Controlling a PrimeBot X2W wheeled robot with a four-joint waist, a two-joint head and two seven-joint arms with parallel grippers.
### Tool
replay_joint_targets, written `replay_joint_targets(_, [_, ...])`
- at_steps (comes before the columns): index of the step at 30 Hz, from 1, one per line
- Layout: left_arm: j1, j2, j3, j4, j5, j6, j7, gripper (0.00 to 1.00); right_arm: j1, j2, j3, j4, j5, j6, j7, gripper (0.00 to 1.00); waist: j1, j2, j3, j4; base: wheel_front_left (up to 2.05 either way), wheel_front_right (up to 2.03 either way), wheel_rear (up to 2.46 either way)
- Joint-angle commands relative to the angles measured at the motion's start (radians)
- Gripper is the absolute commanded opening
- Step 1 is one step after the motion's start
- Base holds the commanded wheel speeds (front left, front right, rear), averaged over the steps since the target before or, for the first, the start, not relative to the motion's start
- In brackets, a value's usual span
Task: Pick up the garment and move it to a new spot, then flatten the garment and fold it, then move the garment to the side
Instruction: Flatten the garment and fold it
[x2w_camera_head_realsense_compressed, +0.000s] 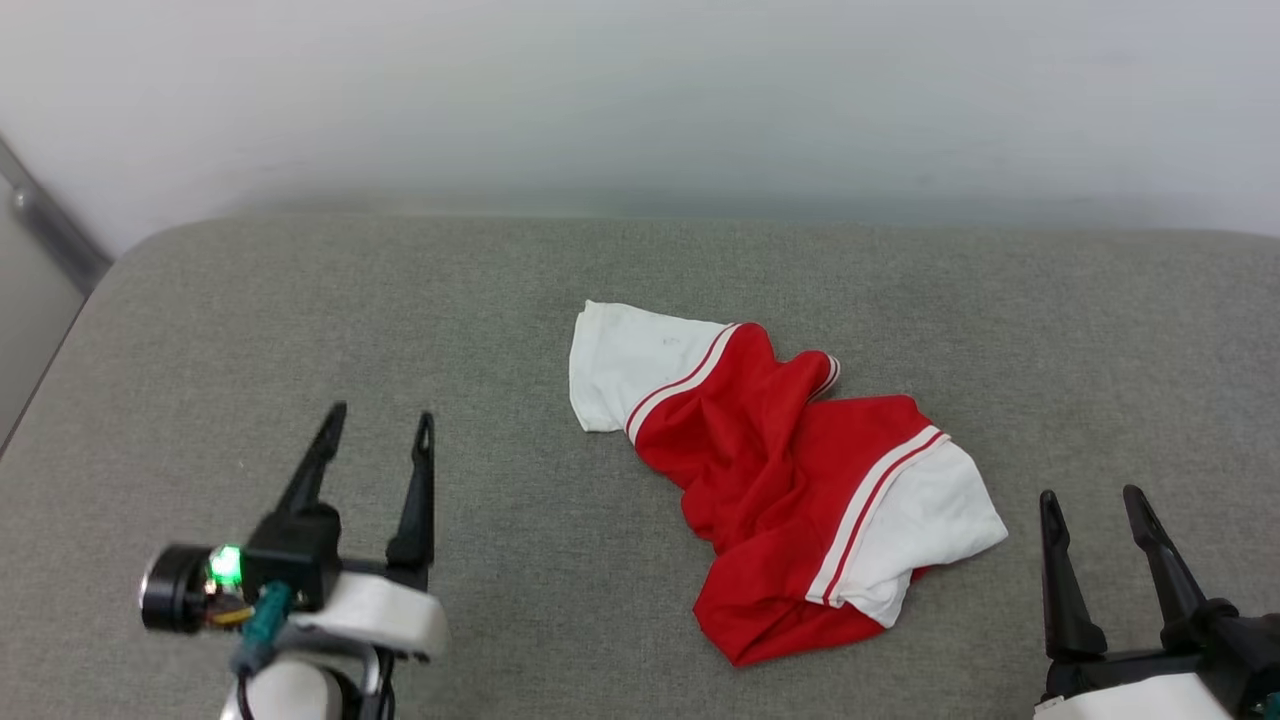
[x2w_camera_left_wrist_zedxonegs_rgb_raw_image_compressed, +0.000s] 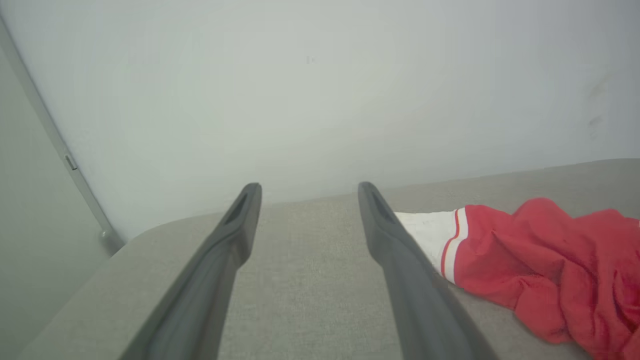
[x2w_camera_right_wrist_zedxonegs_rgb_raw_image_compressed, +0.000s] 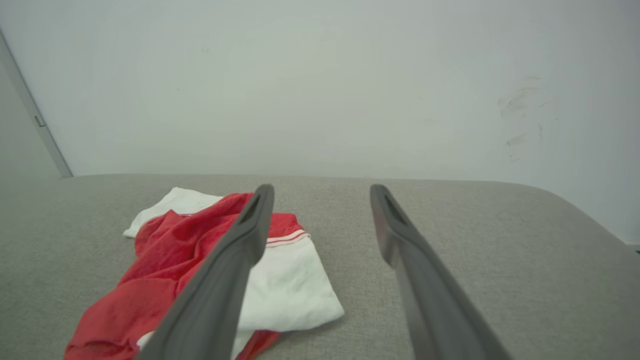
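crumpled garment (x2w_camera_head_realsense_compressed: 775, 470) on grey cushion (x2w_camera_head_realsense_compressed: 500, 300) (both sleeves showing)

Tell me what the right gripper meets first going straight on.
Likely nothing close: the right gripper, open, points across bare grey cushion toward the wall; the garment lies to its left, off that line.

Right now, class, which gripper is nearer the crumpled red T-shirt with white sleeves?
Right. The right gripper sits just off one white sleeve of the crumpled red T-shirt, not touching. The left gripper stands farther away, across bare grey fabric cushion from the other sleeve.
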Motion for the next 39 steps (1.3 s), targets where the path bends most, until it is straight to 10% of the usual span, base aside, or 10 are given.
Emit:
replay_joint_targets(1, [-0.053, 0.014, 0.010, 0.002, -0.005, -0.018, -0.003, 1.00, -0.018, 0.002, -0.001, -0.007, 0.000, 0.000, -0.002, 1.00, 0.0000, 0.0000, 0.013, -0.002, 0.00, 0.00, 0.00])
replay_joint_targets(11, [-0.439, 0.114, -0.035, 0.142, -0.036, -0.117, 0.045, 1.00, -0.065, 0.003, -0.008, -0.021, -0.017, 0.000, -0.002, 1.00, 0.0000, 0.0000, 0.097, -0.030, 0.00, 0.00, 0.00])
replay_joint_targets(28, [-0.948, 0.351, -0.554, 0.282, -0.572, -0.131, 0.869, 1.00, -0.155, 0.002, -0.001, -0.046, -0.017, 0.000, -0.002, 1.00, 0.0000, 0.0000, 0.265, -0.128, 0.00, 0.00, 0.00])
replay_joint_targets(39, [-1.028, 0.398, -0.743, 0.414, -0.770, -0.131, 1.112, 1.00, -0.214, 0.002, 0.011, -0.056, -0.018, 0.000, -0.002, 1.00, 0.0000, 0.0000, 0.366, -0.189, 0.00, 0.00, 0.00])
